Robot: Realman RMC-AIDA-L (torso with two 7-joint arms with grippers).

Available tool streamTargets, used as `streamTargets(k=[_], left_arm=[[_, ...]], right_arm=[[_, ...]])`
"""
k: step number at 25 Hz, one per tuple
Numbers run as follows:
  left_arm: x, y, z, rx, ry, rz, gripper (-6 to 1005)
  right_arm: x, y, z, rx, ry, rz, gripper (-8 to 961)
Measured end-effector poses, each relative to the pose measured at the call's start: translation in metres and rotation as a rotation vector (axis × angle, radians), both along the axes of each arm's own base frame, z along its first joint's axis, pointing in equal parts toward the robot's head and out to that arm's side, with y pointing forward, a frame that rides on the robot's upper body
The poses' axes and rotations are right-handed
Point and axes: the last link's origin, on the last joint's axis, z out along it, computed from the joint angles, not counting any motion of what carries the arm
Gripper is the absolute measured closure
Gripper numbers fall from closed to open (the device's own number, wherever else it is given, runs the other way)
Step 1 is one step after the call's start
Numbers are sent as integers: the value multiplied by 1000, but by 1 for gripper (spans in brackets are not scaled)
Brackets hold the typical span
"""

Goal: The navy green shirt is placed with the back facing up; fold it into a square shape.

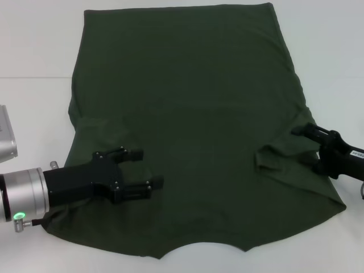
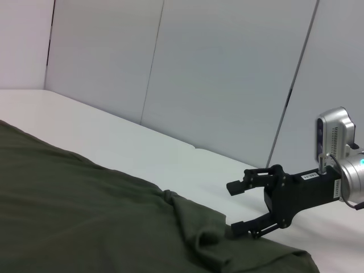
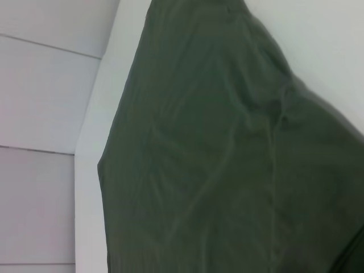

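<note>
A: Item one?

B: Navy green shirt, spread flat on the white table, collar edge near, hem far, both sleeves folded inward.

A: Left gripper?

B: Sat over the shirt's near-left part, fingers spread apart, nothing between them.

A: Right gripper?

B: Stood at the shirt's right edge by the bunched sleeve fold, fingers parted, lower one touching the cloth.

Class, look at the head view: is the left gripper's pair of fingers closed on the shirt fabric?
No: the left gripper is open above the navy green shirt, with fabric showing between its spread fingers.
</note>
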Motion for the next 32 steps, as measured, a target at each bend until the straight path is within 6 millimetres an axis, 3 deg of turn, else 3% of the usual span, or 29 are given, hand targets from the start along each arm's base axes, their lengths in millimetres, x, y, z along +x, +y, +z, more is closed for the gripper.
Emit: streamTargets(k=[15, 32], left_arm=[[1, 0, 0, -1, -11, 0, 112], [0, -2, 0, -4, -16, 5, 111]], right_arm=[[-5, 4, -10, -21, -32, 2, 37], [-16, 25, -8, 7, -87, 23, 36]])
